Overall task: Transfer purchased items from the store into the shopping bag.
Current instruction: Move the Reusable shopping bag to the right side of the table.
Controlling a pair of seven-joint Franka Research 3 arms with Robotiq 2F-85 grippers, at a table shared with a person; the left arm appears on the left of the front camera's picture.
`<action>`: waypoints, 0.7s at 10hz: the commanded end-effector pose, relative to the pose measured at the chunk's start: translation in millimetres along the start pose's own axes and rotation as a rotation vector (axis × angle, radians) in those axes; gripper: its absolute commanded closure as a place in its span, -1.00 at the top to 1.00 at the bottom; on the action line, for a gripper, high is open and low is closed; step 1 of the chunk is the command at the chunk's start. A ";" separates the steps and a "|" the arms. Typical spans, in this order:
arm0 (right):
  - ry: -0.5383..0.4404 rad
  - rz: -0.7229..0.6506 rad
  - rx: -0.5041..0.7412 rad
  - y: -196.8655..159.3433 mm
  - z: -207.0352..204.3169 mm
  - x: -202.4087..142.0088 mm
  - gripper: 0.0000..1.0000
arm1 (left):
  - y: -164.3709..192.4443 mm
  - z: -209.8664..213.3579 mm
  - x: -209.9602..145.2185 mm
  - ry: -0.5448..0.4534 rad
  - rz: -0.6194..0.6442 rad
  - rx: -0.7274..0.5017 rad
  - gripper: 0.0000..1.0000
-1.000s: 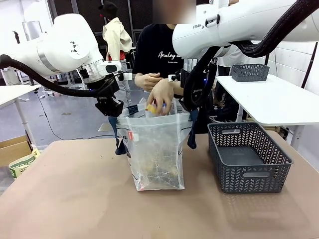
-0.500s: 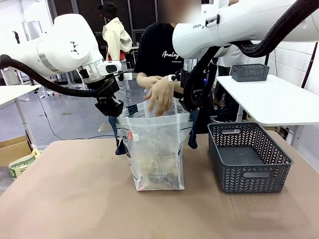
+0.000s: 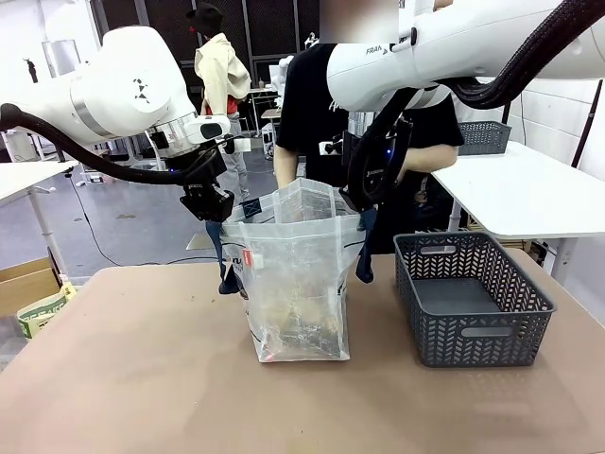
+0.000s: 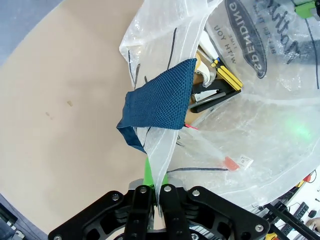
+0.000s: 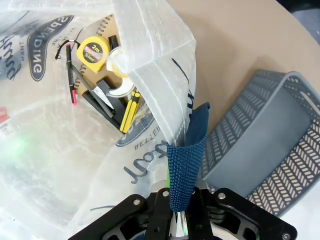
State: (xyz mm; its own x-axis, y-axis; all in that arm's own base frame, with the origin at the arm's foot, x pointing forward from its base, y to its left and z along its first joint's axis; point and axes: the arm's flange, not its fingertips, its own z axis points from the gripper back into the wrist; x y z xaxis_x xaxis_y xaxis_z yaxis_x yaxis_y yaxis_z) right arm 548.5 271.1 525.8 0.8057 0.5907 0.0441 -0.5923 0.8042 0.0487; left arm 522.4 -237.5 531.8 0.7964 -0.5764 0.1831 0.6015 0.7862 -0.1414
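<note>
The translucent shopping bag (image 3: 295, 284) stands upright at the table's middle, its mouth held wide. My left gripper (image 3: 216, 214) is shut on its left rim beside a navy strap (image 4: 160, 102). At the other side, my right gripper (image 3: 358, 202) is shut on the rim and strap (image 5: 186, 167). Purchased items (image 3: 299, 326) lie at the bag's bottom, among them a yellow tape measure (image 5: 95, 50) and yellow-handled tools (image 4: 226, 76). The store, a dark grey lattice basket (image 3: 473, 336), sits to the bag's right with nothing in it. A person in black stands behind the bag, hands away from it.
A second grey basket (image 3: 475, 137) rests on a white table (image 3: 529, 194) at the back right. A cardboard box (image 3: 26, 284) stands on the floor to the left. The brown tabletop (image 3: 142, 378) in front of the bag is bare.
The person's hand held a yellow item over the bag's mouth, then let it go and drew back. The person still faces the table. Both arms stayed still.
</note>
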 end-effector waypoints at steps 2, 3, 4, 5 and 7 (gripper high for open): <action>-0.001 -0.002 0.000 -0.8 -0.4 0.8 -1.00 | -0.3 1.7 -0.3 0.001 -0.002 0.004 -1.00; -0.001 -0.002 0.000 -0.8 -0.4 0.8 -1.00 | -0.3 1.7 -0.3 0.001 -0.002 0.004 -1.00; -0.001 -0.002 0.000 -0.8 -0.4 0.8 -1.00 | -0.3 1.7 -0.3 0.001 -0.002 0.004 -1.00; -0.001 -0.002 0.000 -0.8 -0.4 0.8 -1.00 | -0.3 1.7 -0.3 0.001 -0.002 0.004 -1.00; -0.001 -0.002 0.000 -0.8 -0.4 0.8 -1.00 | -0.3 1.7 -0.3 0.001 -0.002 0.004 -1.00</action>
State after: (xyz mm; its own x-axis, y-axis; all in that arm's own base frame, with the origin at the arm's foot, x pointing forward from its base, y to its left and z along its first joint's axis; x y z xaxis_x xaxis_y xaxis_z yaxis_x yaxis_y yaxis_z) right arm 548.5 271.1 525.8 0.8057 0.5907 0.0441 -0.5923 0.8042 0.0487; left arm 522.4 -237.5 531.8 0.7964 -0.5764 0.1831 0.6015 0.7862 -0.1414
